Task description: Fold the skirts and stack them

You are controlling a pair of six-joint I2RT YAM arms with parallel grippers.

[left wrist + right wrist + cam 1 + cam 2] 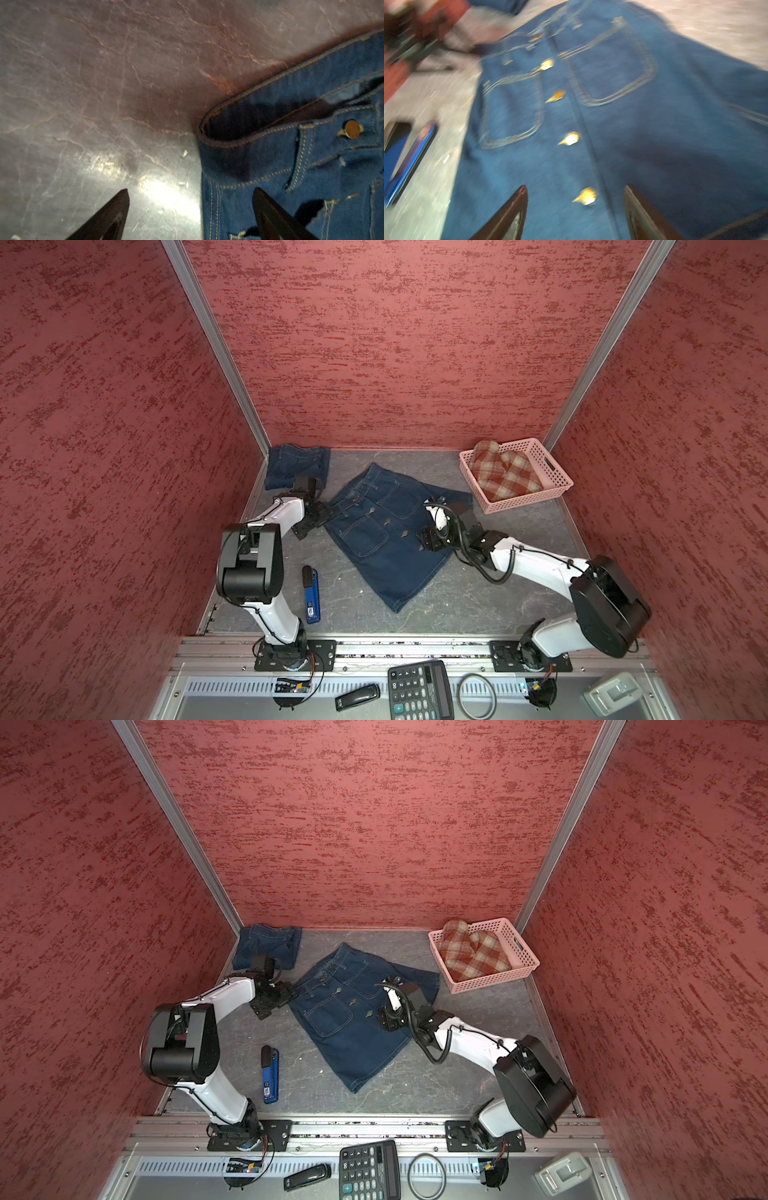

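The skirt [374, 560] lies spread mid-table, with the left gripper [190, 191] wide astride its waistband [209, 135] corner and the right gripper [575, 187] wide above the buttons [570, 138], both empty, probably to fold it away from the folded skirt [296, 466] far left.

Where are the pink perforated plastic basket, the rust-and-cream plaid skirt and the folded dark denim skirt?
pink perforated plastic basket [553, 471]: in a top view, right wall.
rust-and-cream plaid skirt [505, 477]: in a top view, cloth middle.
folded dark denim skirt [291, 462]: in a top view, upper face.
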